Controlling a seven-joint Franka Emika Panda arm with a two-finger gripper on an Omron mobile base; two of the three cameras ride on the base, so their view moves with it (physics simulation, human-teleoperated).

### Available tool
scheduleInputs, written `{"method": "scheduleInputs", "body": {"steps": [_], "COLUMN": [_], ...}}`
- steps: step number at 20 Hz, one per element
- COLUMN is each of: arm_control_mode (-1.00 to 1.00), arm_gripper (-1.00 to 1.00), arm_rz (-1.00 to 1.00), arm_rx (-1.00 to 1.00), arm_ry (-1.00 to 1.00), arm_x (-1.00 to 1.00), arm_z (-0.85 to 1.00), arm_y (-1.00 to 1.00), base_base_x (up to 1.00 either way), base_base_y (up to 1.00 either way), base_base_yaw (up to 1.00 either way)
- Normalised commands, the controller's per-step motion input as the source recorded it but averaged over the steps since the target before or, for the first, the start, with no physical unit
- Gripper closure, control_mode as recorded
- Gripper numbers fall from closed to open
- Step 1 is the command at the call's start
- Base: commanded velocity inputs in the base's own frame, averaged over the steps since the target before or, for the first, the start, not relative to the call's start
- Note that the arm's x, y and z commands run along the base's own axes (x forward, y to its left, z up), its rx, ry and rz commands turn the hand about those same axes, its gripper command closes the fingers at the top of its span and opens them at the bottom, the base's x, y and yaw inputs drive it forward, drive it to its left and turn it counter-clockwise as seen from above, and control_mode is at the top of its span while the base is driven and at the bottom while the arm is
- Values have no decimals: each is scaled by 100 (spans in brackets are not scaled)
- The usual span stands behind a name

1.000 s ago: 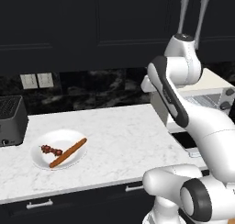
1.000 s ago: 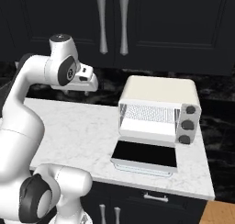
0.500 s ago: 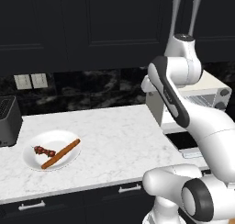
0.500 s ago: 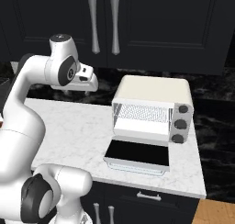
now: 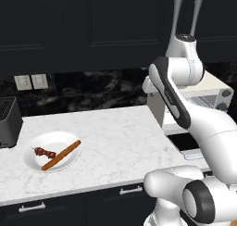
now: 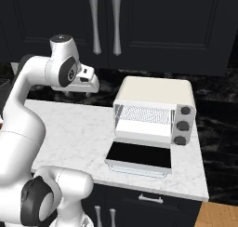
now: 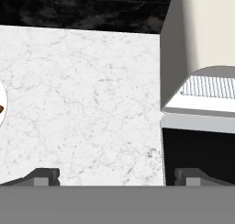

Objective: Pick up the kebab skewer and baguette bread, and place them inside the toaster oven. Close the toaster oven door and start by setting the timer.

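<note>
The gripper point(image 7: 112, 175) hangs with its two finger tips spread wide and nothing between them, looking down on the marble counter point(image 7: 82, 94). One dark fingertip point(image 7: 43, 176) sits over bare marble; the other stands over the dark glass of the toaster oven door point(image 7: 197, 147), which lies folded down flat.

Just past that fingertip, the open mouth of the toaster oven point(image 7: 202, 44) shows its wire rack point(image 7: 209, 86) and pale inner floor, with the cream top beyond it. From the right base view the toaster oven point(image 6: 155, 107) stands at the counter's end with the toaster oven door point(image 6: 139, 157) dropped open in front of it and three dark knobs point(image 6: 182, 125) stacked down its right side. No lettering can be read on the knobs or the casing.

On the far side from the oven, well away from the fingers, a sliver of the white plate point(image 7: 2, 106) shows at the hand view's edge with a scrap of brown on it. The left base view shows the whole plate point(image 5: 39, 162) on the counter, holding the baguette bread point(image 5: 61, 155) laid slantwise and the kebab skewer point(image 5: 44, 152) just beside it, close to its middle. Beyond the plate, a dark grey slot toaster point(image 5: 9, 123) stands against the black stone wall, below two pale wall outlets point(image 5: 31, 82). Black cabinets point(image 6: 104, 26) with two silver handles hang above the oven.
</note>
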Motion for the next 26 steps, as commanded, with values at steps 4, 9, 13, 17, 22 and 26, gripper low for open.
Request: {"method": "scheduleInputs", "body": {"steps": [4, 9, 13, 17, 22, 26], "arm_control_mode": [-100, -100, -100, -100, -100, -100], "arm_gripper": [-100, -100, -100, -100, -100, -100], "arm_rz": [0, 0, 1, 9, 9, 9], "arm_rx": [0, 0, 2, 4, 5, 11], "arm_ry": [0, 0, -13, -45, -50, -45], "arm_x": [0, -2, -53, -80, -60, -33], "arm_z": [0, 0, -6, 0, 0, 0], "arm_y": [0, 0, -12, -23, -45, -60], "base_base_x": [0, 0, 0, 0, 0, 0], "base_base_y": [0, 0, 0, 0, 0, 0], "base_base_yaw": [0, 0, 0, 0, 0, 0]}}
